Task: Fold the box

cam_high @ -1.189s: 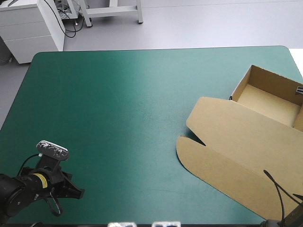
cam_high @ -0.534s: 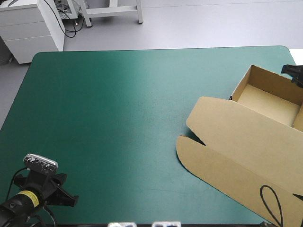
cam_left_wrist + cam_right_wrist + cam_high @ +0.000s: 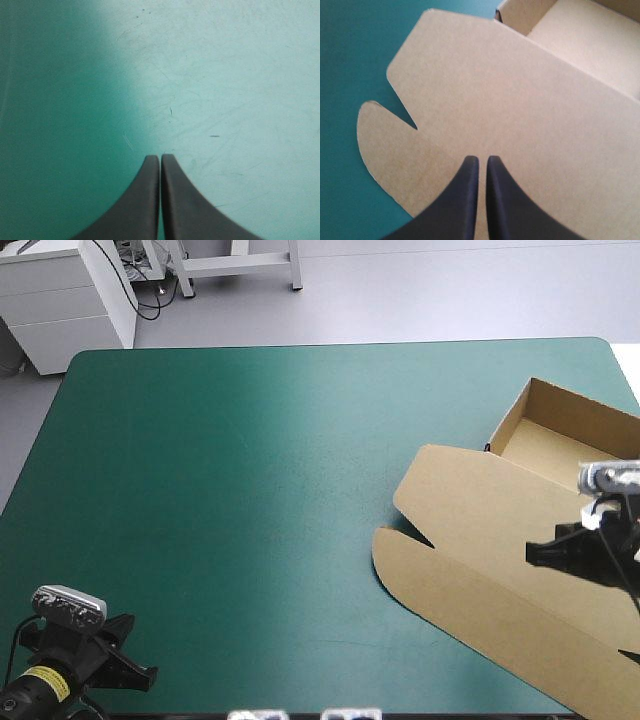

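Both arms have shifted since the earlier frames: my right end effector has come in over the box, and my left end effector has drawn back into the lower left corner of the high view.

I see the brown box at the right of the frame on the teal-green bench. Its open tray sits toward the upper right with walls raised, and its lid lies flat with a notch on its left edge. The right end effector is closed over the lid, its black fingers gripping nothing; they are well clear of the board. The left end effector is closed to a point above bare cover, well apart from the box.
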